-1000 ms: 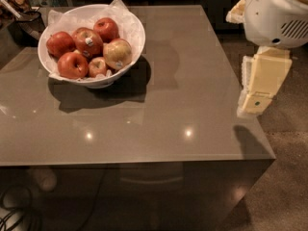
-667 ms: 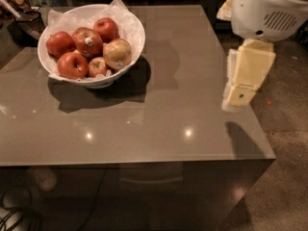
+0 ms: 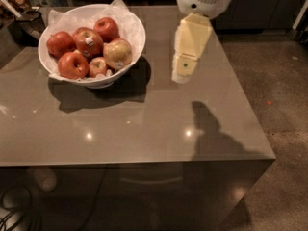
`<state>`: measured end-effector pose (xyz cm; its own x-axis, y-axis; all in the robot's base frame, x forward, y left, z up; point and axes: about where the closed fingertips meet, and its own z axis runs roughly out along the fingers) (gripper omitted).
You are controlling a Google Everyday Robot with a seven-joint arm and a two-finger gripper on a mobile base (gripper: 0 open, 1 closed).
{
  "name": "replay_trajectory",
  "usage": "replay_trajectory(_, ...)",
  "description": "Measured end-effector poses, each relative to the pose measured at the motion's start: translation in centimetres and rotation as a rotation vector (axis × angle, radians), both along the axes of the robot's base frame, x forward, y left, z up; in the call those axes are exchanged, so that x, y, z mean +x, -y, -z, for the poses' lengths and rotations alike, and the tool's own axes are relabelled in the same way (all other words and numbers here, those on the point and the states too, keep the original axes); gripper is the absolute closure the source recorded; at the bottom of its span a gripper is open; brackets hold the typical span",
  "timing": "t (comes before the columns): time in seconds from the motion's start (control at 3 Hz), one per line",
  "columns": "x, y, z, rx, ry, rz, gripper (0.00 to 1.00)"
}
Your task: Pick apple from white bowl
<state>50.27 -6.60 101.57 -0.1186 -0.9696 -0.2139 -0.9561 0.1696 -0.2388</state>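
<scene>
The pale yellow-green apple [image 3: 118, 53], red-blushed and wearing a small sticker, lies at the right side of the white bowl [image 3: 103, 83], resting against its wall. It touches a small reddish apple [image 3: 97, 67] on one side and a deep red, stickered apple [image 3: 88, 41] on the other. Three more deep red apples fill the remaining space, and crinkled white paper [image 3: 118, 6] stands above the rim. Nothing in the bowl has been disturbed.

The robot's cream-coloured hand [image 3: 182, 74] has swung in from near the tabletop's right edge. It now hangs over the grey tabletop [image 3: 144, 129] just to the right of the bowl, tip pointing down, near the rim but clear of it. Whether the hand is wide or narrow cannot be told from this angle, and it holds nothing. Its shadow [image 3: 207, 124] falls on the tabletop well away from the bowl's own shadow, suggesting the hand is still raised above the surface.

The approach appears to be well under way, with the grasp itself not begun. The last stretch (over the rim and the upstanding paper) would likely carry the hand left and down onto the pale apple, which sits nearest to it. Neighbouring fruit presses close on two sides, so a nudge could roll the apples.
</scene>
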Motion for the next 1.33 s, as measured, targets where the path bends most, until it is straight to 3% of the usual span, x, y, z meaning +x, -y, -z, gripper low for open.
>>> replay_trajectory(0.67, 0.9, -2.6, -0.9, 0.044, 0.055, -0.039, 0.00)
replay_trajectory(1.0, 2.7, -5.9, -0.8, 0.056, 0.032, -0.035, 0.00)
replay_trajectory(1.33, 4.9, -10.5, -0.9, 0.050, 0.019, -0.051, 0.00)
